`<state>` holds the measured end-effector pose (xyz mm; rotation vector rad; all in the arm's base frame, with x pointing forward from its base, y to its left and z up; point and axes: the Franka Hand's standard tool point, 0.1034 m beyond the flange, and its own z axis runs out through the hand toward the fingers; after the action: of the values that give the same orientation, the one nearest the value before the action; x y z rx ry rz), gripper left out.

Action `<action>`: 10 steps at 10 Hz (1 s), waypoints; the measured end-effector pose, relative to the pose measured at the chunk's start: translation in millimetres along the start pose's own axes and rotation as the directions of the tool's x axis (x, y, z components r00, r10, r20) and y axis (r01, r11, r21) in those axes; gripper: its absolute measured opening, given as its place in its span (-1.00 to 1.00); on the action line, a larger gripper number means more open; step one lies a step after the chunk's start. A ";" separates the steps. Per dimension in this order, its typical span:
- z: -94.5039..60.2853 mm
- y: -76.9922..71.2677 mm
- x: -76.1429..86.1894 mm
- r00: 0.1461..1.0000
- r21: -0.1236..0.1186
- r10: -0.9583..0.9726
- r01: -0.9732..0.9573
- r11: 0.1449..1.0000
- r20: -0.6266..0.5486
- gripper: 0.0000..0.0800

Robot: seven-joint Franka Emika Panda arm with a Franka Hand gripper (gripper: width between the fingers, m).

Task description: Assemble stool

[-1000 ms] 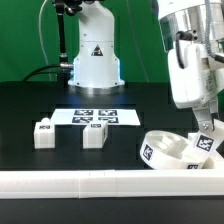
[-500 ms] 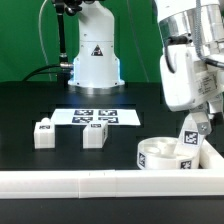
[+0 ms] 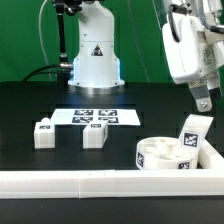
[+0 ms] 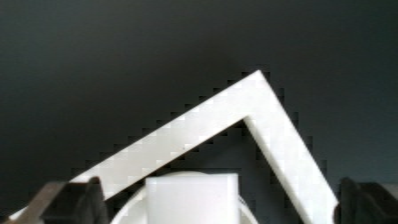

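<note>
The round white seat (image 3: pixel 160 156) lies flat in the corner of the long white L-shaped rail (image 3: pixel 90 181), at the exterior view's right. One tagged leg (image 3: pixel 191 134) stands upright on the seat's right side. Two more legs (image 3: pixel 42 133) (image 3: pixel 93 134) lie on the black table at the left. My gripper (image 3: pixel 203 100) hangs open a little above the upright leg, touching nothing. In the wrist view the leg's white top (image 4: pixel 191 197) sits between my spread dark fingers (image 4: pixel 64 200), with a gap on each side, and the rail corner (image 4: pixel 249 105) lies beyond it.
The marker board (image 3: pixel 96 117) lies flat behind the two loose legs. The arm's white base (image 3: pixel 95 55) stands at the back of the table. The rail runs along the front edge and up the right side.
The gripper opened, let go of the leg and rose. The seat, tilted a second ago, now lies flat with the leg standing on it.
</note>
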<state>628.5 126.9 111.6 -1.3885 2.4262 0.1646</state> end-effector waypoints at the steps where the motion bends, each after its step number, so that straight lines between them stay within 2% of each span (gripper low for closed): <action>1: 2.0 1.0 0.8 1.000 -0.003 0.000 0.000 1.000 -0.002 0.62; 2: 1.9 1.0 0.7 1.000 -0.003 0.000 0.000 1.000 -0.002 0.62; 4: -0.8 -1.1 8.3 0.967 -0.045 -0.253 0.252 0.967 -0.027 0.62; 6: -10.4 -4.8 20.5 0.898 -0.049 -0.440 0.439 0.897 -0.022 0.62; 7: -15.1 -8.2 24.4 0.884 -0.040 -0.466 0.465 0.884 -0.024 0.62; 10: -12.7 -6.3 24.2 0.884 -0.045 -0.467 0.466 0.884 -0.024 0.62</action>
<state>619.7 100.6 115.5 -1.9581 2.0429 0.0659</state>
